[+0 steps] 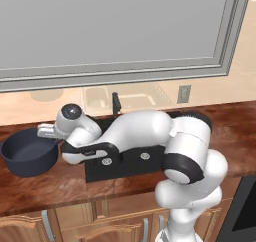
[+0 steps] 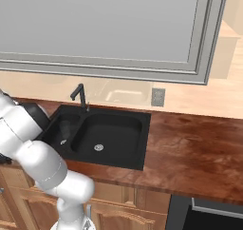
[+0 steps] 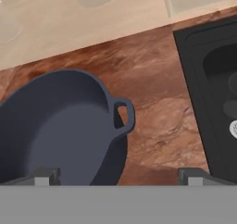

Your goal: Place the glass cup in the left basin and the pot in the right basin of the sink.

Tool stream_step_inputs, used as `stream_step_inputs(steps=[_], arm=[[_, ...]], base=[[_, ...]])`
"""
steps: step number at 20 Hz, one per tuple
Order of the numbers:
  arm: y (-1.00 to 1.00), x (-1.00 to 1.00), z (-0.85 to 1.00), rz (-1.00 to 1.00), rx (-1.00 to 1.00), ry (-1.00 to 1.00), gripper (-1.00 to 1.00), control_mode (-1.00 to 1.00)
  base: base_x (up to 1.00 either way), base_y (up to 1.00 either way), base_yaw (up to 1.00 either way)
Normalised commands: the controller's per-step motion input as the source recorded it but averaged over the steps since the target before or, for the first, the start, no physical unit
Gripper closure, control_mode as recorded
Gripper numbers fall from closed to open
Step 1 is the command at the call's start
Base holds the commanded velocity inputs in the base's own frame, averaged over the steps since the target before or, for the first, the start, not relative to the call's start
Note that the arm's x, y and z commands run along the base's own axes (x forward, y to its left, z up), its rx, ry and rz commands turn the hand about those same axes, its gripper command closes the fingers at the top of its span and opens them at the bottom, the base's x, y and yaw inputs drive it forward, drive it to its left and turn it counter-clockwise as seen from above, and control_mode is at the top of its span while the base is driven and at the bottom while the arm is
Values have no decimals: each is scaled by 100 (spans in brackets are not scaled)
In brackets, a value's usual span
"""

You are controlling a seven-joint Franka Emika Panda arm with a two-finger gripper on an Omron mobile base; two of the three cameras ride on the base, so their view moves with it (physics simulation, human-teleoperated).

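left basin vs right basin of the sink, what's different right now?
Width: the left basin is the narrower one; the right basin is clearly wider.
Contents: a see-through glass cup stands in the left basin, while the right basin holds nothing but its drain.
Position: the left basin lies nearer the pot on the counter; the right basin is farther from it.
Shared: both are matte black, rectangular, each with a round silver drain.

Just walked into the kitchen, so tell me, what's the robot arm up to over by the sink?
The white robot arm is reaching left over the brown wood-grain counter toward the wide dark blue-grey pot, which sits on the counter left of the matte black double-basin sink. Its tool is open above the pot's near handle and holds nothing. The small smoky glass cup already stands in the narrower left basin; the wider right basin awaits the pot.
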Motion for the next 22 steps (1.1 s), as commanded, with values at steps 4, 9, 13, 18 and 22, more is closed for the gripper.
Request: stream_step_inputs(steps=[4,9,13,18,22], arm=[[33,0,-25,0,5,0,-100,-100],[33,0,-16,0,1,0,-100,-100],[34,0,-13,0,0,0,-100,-100],[34,0,-10,0,0,0,-100,-100],[33,0,-29,0,0,0,-100,-100]], base=[[0,0,0],[0,0,0],[0,0,0],[0,0,0],[0,0,0]])
